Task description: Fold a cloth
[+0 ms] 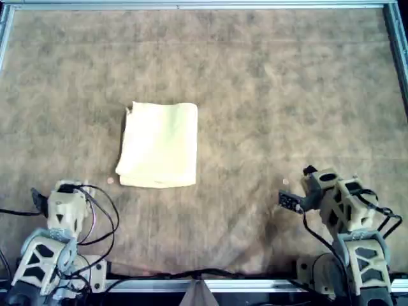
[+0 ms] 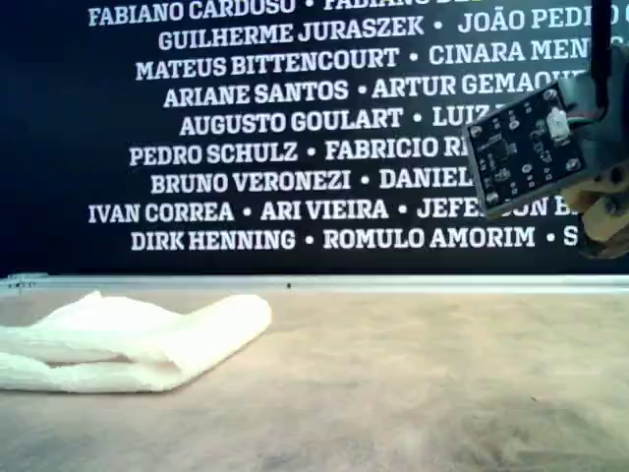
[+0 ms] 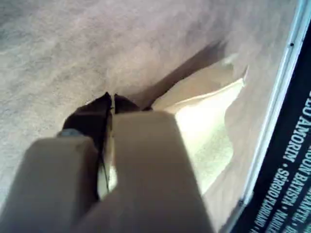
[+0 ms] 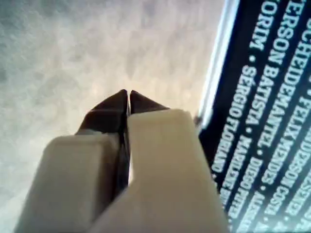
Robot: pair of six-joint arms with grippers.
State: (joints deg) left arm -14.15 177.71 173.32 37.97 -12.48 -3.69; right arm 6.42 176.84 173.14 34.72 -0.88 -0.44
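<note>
- The pale yellow, thin fabric cloth (image 1: 159, 145) lies on the brown felt-covered counter (image 1: 287, 95), left of centre in the overhead view, at about ten o'clock from the middle of the counter.
- It already sits as a compact, roughly rectangular stack with layered edges at its six o'clock side. The exterior view shows the cloth (image 2: 128, 342) doubled over, with a rounded fold at its right end. I judge the folding done or nearly done. At most one more fold or some squaring-up is left.
- My first gripper (image 3: 112, 99) looks toward the cloth (image 3: 204, 126), so I take the first arm to be the one at the overhead view's seven o'clock corner. Its jaws are pressed together with nothing between them, off the cloth.
- My second gripper (image 4: 128, 94) looks over bare counter toward the black wall with white names (image 2: 295, 128), so it should belong to the arm at five o'clock, well apart from the cloth. Its jaws are also closed together and hold nothing.
</note>
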